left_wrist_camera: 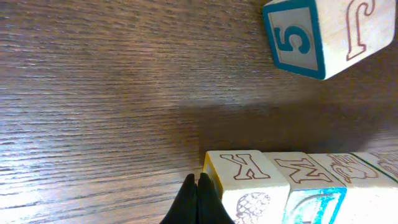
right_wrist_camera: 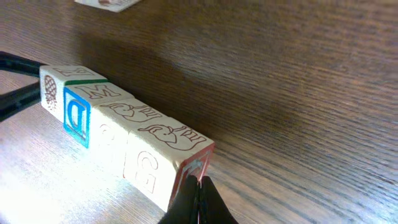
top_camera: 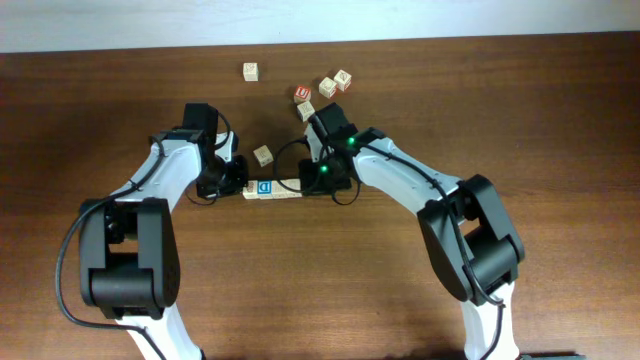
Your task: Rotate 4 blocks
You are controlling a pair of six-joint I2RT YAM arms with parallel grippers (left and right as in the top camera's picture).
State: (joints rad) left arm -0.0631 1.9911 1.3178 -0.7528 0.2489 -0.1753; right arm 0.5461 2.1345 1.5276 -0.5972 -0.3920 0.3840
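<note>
Blocks (right_wrist_camera: 124, 134) lined in a row read K, M, D.

Overhead downward, wrists close — probably sharing row (top_camera: 272, 190)

Four small wooden alphabet cubes (top_camera: 272, 190) touch in one straight row: a pale K-topped cube (right_wrist_camera: 62, 78) beside the blue-faced D cube (right_wrist_camera: 77, 116), a pale animal-marked cube (right_wrist_camera: 112, 124) on its other side, then a red-edged cube (right_wrist_camera: 165, 152).
</note>
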